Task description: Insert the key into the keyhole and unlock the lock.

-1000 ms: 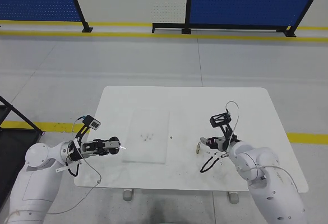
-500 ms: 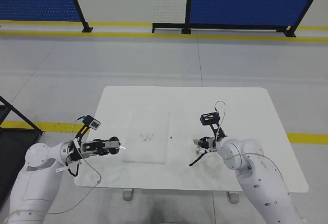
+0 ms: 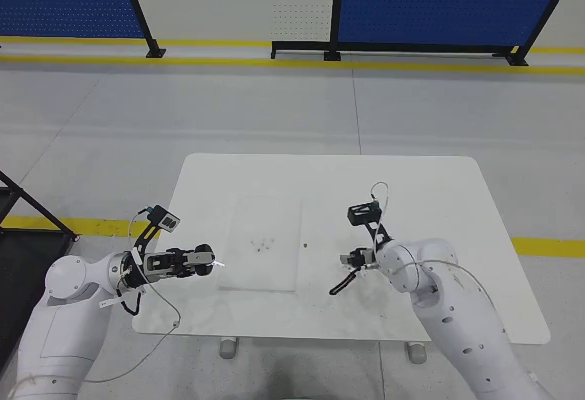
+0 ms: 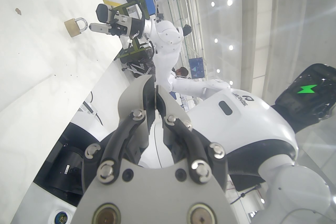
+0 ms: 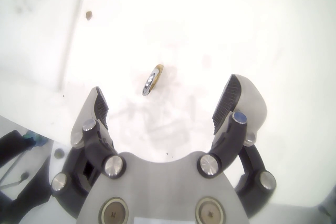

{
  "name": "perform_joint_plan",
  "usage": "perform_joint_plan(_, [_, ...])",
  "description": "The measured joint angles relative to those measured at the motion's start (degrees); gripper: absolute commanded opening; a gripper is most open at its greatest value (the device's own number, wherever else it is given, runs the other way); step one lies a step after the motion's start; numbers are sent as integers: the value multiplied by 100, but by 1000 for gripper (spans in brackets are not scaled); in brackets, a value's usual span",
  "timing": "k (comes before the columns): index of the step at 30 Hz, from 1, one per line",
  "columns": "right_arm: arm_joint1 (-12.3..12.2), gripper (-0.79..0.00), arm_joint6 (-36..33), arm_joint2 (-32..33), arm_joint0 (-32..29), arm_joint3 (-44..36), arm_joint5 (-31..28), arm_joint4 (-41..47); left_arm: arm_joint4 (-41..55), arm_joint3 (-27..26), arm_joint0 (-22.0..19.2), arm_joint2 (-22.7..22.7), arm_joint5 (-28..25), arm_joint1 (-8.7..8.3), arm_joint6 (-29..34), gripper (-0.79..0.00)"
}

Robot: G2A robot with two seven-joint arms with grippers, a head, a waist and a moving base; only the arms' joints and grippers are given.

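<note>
Right gripper (image 5: 165, 88) spread wide over upright padlock (image 5: 153, 79); an off-centre close could topple it. Left gripper (image 4: 155, 93) pinched narrow, probably on the key (image 4: 156, 99).

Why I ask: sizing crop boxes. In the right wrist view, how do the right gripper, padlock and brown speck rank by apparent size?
1. right gripper, partly because it is nearest the camera.
2. padlock.
3. brown speck.
</note>
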State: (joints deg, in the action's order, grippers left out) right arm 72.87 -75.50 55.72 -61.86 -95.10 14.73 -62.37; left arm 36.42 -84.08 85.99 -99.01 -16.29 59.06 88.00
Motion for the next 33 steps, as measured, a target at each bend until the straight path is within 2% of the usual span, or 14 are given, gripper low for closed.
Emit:
perform_joint_plan(8, [240, 0, -847, -520, 799, 583, 530, 384, 0, 0, 0, 0, 0, 0, 0, -785])
perform_joint_plan(21, [467, 0, -789, -762, 1125, 1503, 616, 449, 0, 0, 0, 0, 0, 0, 0, -785])
perform_joint_plan(32, [582, 0, -768, -789, 1126, 1802, 638, 381, 0, 0, 0, 0, 0, 0, 0, -785])
perform_joint_plan(33, [594, -46, -762, -780, 1127, 1822, 643, 390, 0, 0, 0, 0, 0, 0, 0, -785])
